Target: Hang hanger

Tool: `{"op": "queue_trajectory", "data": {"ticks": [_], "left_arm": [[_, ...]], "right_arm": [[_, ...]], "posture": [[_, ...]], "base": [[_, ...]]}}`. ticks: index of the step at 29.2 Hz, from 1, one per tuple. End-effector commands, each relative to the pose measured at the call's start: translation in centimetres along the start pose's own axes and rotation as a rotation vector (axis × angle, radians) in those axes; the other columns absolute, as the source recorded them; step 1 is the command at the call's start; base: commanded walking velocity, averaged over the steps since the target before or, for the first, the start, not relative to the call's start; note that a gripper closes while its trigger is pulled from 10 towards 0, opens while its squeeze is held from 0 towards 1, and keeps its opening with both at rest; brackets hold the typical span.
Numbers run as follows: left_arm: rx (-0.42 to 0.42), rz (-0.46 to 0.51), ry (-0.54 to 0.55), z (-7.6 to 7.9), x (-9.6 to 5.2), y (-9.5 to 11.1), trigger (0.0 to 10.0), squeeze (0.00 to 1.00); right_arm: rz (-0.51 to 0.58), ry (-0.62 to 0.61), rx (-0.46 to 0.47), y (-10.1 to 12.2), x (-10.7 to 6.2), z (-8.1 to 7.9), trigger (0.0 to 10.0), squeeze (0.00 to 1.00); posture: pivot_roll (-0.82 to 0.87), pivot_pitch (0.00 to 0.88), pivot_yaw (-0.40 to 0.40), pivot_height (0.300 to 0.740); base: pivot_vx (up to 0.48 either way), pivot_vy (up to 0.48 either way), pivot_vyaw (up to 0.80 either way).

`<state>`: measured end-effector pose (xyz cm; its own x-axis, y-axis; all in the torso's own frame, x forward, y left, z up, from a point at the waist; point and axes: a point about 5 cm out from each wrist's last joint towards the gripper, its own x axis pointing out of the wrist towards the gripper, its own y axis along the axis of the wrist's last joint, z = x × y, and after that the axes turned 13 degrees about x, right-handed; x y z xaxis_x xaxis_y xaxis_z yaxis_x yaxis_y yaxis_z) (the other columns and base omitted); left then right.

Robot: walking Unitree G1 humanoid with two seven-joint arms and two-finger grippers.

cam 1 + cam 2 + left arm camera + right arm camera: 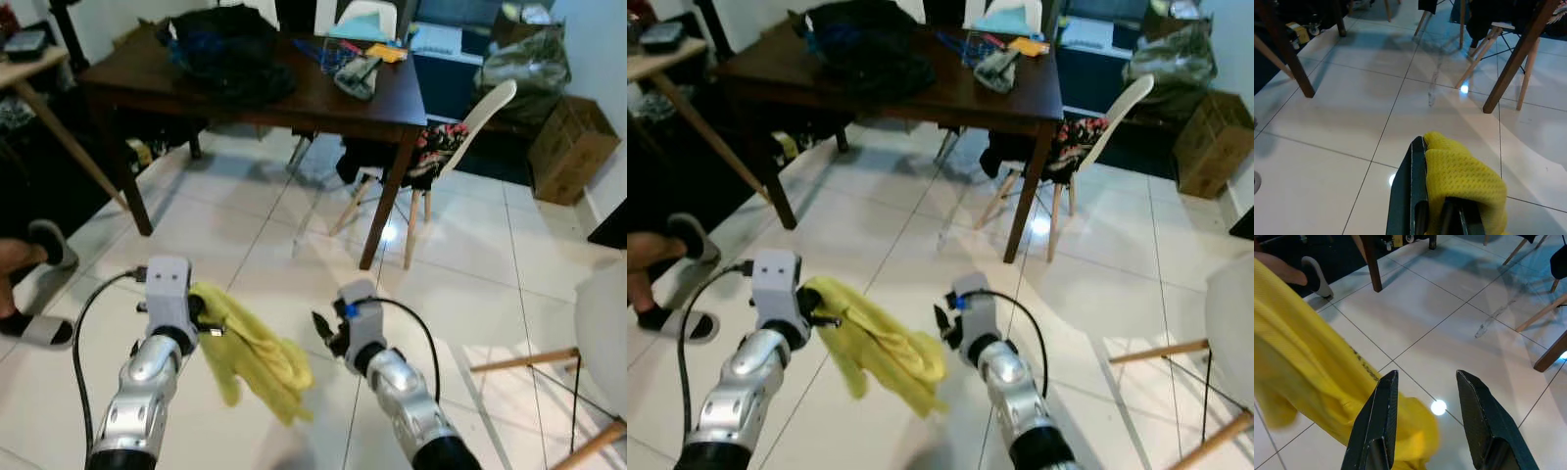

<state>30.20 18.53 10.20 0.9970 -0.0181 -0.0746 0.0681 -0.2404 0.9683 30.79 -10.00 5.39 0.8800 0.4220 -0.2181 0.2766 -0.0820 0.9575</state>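
A yellow garment (253, 354) hangs from my left gripper (206, 315), which is shut on its upper fold; in the left wrist view the yellow cloth (1462, 181) wraps over the black fingers (1415, 196). My right gripper (321, 328) is open, just right of the cloth's lower end and apart from it. Its two fingers (1378, 426) stand spread in the right wrist view, with the garment (1308, 377) beside them. No hanger can be made out.
A dark wooden table (323, 98) piled with bags stands ahead, with a white chair (460, 137) at its right. A person's feet in sandals (39, 284) are at the left. Another chair's legs (549, 392) and a cardboard box (573, 147) are at the right.
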Motion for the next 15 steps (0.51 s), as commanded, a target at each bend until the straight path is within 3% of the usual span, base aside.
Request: {"op": "queue_trajectory", "data": {"ticks": [1,15], "left_arm": [[-0.003,-0.001,0.001,0.01,-0.01,0.0,10.0,0.0],[0.011,0.0,-0.004,-0.05,-0.06,0.02,10.0,0.0]], "right_arm": [[-0.023,-0.02,0.019,-0.44,-0.25,0.44,10.0,0.0],[-0.008,-0.037,0.046,-0.1,-0.11,0.7,10.0,0.0]], "posture": [[-0.04,0.102,-0.034,0.74],[-0.03,0.088,-0.039,0.74]], "base": [[0.442,0.0,0.0],[0.442,0.0,0.0]]}}
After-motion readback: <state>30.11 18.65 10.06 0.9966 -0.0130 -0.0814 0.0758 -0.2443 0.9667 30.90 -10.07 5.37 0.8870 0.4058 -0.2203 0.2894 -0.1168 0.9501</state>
